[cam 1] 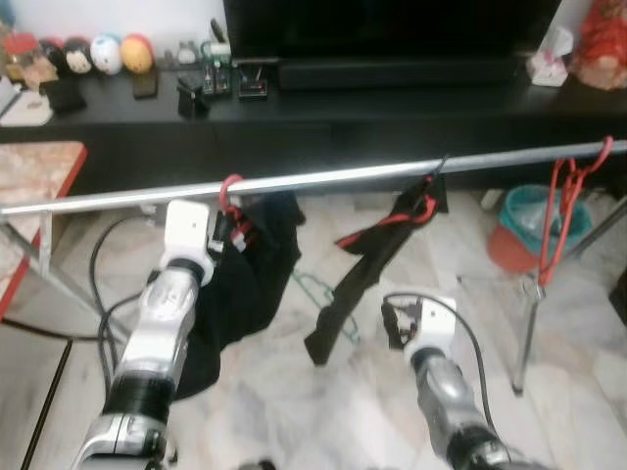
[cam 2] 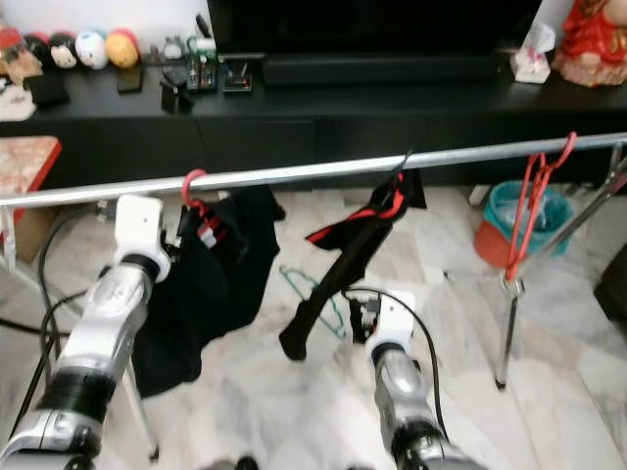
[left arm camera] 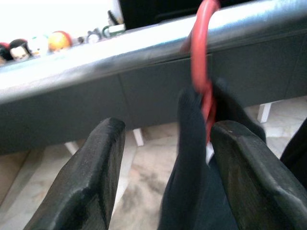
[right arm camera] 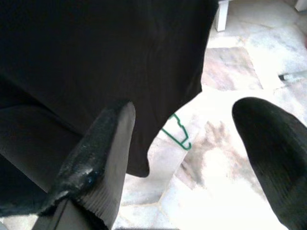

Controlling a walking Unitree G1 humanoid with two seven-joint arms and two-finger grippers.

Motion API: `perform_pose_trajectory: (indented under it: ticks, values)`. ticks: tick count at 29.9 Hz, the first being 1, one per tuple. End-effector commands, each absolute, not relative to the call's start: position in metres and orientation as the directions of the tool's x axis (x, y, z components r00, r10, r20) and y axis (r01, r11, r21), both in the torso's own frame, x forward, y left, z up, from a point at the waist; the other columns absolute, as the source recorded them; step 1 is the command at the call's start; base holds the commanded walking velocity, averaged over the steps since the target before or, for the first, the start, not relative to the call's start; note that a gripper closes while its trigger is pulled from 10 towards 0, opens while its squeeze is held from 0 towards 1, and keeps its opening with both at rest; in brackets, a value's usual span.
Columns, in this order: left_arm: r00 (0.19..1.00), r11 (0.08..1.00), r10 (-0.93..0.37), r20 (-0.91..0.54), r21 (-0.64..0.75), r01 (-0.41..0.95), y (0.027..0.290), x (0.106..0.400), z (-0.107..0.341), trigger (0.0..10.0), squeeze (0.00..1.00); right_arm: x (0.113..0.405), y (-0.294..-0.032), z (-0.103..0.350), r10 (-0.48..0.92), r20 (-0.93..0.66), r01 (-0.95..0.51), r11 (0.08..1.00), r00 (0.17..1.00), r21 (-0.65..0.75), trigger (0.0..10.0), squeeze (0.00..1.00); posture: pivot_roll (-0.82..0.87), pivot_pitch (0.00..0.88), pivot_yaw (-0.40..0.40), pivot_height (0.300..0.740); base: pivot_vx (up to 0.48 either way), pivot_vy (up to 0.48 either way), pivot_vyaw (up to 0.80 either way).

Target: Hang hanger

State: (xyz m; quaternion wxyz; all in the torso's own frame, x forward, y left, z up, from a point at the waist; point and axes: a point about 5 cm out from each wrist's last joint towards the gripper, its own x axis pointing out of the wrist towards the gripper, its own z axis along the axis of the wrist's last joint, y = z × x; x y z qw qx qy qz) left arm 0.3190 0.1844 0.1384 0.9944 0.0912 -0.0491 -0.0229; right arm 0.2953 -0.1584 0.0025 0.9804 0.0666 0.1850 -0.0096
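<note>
Three red hangers hang on the metal rail (cam 1: 323, 179): one (cam 1: 230, 201) with a black garment (cam 1: 245, 284) at the left gripper (left arm camera: 165, 172), one (cam 1: 407, 217) with a dark cloth, and an empty one (cam 1: 563, 211) far to the right. A green hanger (right arm camera: 178, 132) lies on the floor. The first hanger's hook is over the rail, just ahead of the left fingers, which are wide apart and hold nothing. The right gripper (right arm camera: 192, 158) is low, also wide open and empty.
</note>
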Motion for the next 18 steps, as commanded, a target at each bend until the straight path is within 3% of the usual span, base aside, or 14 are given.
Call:
perform_pose_trajectory:
  ticks: [1,9,18]
  values:
    - [0.99,0.983,-0.054,0.132,0.183,0.03,0.184,0.314,0.147,10.0,0.0,0.293,-0.158,0.0,0.006,-0.372,0.046,0.99,0.928,0.13,10.0,0.0,0.03,0.08,0.007,0.74,0.0,0.0,0.0]
    - [0.984,0.994,-0.013,0.177,0.11,-0.007,0.184,0.292,0.149,10.0,0.0,0.29,-0.159,-0.002,0.006,-0.38,0.048,0.99,0.925,0.13,10.0,0.0,0.02,0.052,-0.001,0.74,0.0,0.0,0.0]
    - [0.977,0.997,-0.038,0.209,0.074,0.023,0.167,0.293,0.156,10.0,0.0,0.291,-0.165,0.001,-0.017,-0.341,0.066,0.989,0.94,0.132,10.0,0.0,0.01,0.021,-0.009,0.74,0.0,0.0,0.0]
